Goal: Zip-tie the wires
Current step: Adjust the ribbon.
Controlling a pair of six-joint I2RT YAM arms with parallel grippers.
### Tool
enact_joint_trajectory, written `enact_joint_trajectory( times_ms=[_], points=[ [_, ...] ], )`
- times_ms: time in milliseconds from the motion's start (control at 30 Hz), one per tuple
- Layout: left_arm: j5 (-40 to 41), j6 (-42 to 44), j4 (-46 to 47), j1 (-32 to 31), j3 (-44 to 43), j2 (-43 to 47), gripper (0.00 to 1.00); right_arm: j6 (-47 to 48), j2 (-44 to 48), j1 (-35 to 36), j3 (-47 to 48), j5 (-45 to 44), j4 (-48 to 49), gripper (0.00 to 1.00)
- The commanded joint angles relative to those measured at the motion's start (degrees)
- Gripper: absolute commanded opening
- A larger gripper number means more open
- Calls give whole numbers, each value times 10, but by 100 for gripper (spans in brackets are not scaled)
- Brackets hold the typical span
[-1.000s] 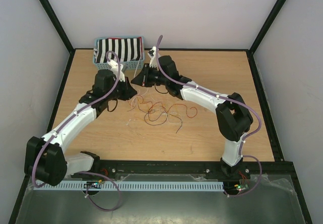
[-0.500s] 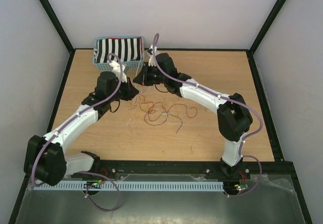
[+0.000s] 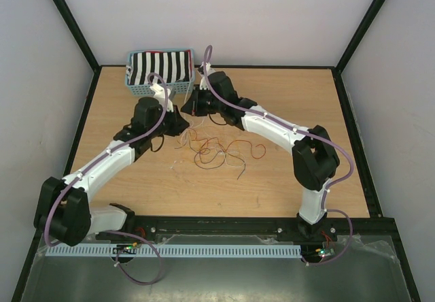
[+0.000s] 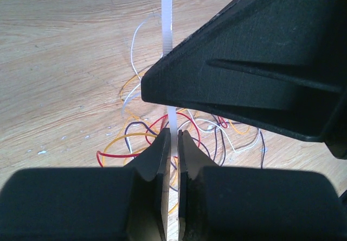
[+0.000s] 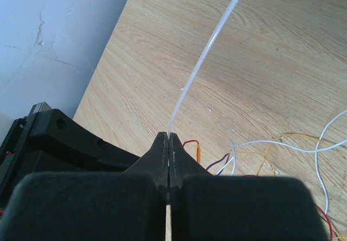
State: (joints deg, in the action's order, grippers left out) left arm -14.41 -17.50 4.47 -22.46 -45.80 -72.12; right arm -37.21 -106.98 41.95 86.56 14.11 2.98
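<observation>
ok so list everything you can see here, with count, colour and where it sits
wires: several in one loose tangle, red, orange, yellow, white and dark purple; middle of the table, between the two arms
zip tie: one, white; a thin strap over the wires, pinched at the right gripper, loose between the left gripper's fingers
basket: one, light blue; far left corner of the table
striped cloth: one, black and white; inside the basket
table: one, light wood; under everything
left arm: one, white and black, purple cable; reaching in from near left
right arm: one, same colours; reaching in from near right
left gripper: one, black; slightly open around the zip tie
right gripper: one, black; shut on the zip tie
</observation>
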Motion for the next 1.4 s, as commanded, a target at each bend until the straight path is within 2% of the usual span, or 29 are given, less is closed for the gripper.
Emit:
enact_joint_trajectory(
  times_ms=[0,267,467,1367],
  points=[
    [-19,-6,-53,-13,23,-13,10,3,6,-9,41,-29,66,0],
    [-20,-10,-53,-14,33,-14,14,5,2,-14,45,-37,60,0],
    [-19,-10,-53,-16,40,-16,7,6,-1,-16,45,-40,59,0],
    [-5,-31,-44,-42,82,-16,7,13,-24,-32,106,-55,43,0]
  ],
)
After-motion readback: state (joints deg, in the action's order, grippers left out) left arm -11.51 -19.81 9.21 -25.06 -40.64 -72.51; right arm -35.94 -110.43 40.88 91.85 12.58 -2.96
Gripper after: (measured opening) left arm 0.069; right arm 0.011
